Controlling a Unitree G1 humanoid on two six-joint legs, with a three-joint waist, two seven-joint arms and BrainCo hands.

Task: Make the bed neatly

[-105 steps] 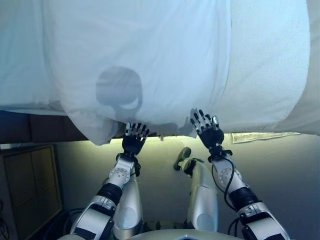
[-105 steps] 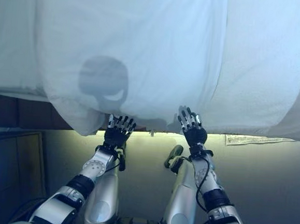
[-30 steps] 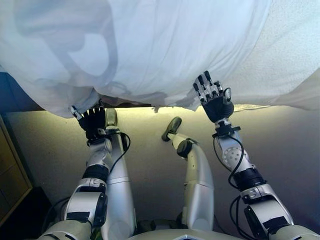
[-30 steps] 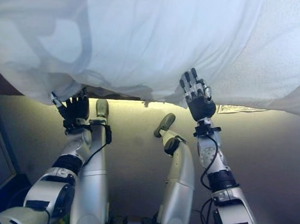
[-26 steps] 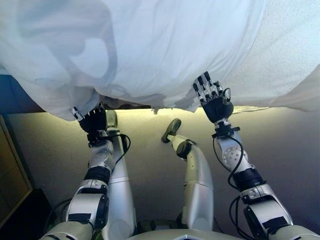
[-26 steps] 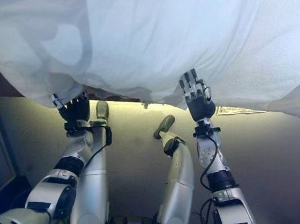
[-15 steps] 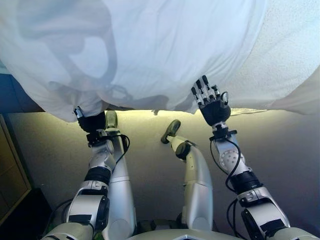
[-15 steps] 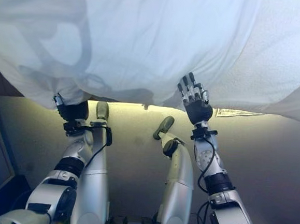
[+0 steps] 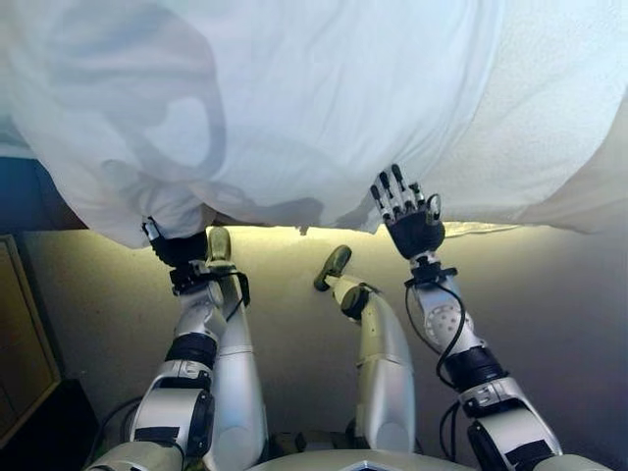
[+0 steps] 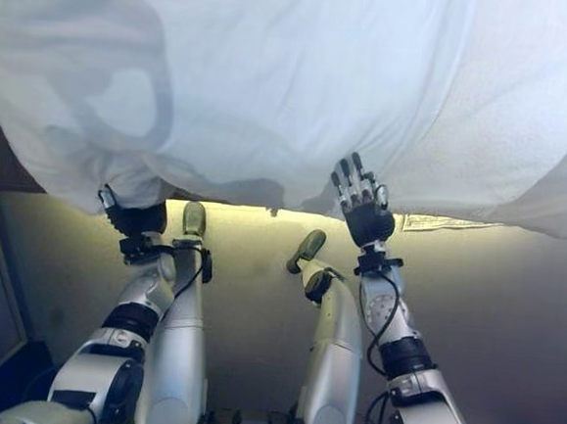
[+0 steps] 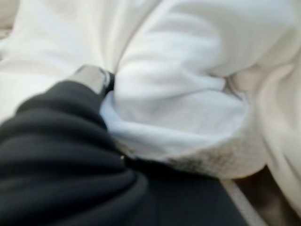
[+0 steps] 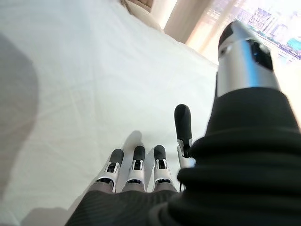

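A white duvet (image 9: 294, 88) covers the bed across the top of the view, and its edge hangs over the near side. My left hand (image 9: 179, 249) is up under that hanging edge at the left. Folds of cloth gather at it. In the left wrist view the thumb (image 11: 91, 77) presses into a bunched fold of the duvet (image 11: 174, 108), and the fingers are buried in it. My right hand (image 9: 412, 224) is open, fingers straight and spread, with its fingertips at the duvet's edge further right. It also shows in the right wrist view (image 12: 141, 174), over the flat cloth.
The mattress (image 9: 559, 108), under a textured white sheet, lies bare to the right of the duvet. A white label (image 9: 471, 228) hangs below its edge. A wooden bedside cabinet (image 9: 20, 334) stands at the lower left. The dark bed base (image 9: 29, 196) shows at the left.
The duvet's edge has come down over my left hand and bunched around it, hiding its fingers. My right hand has shifted slightly left and down, still open. The view has shifted a little.
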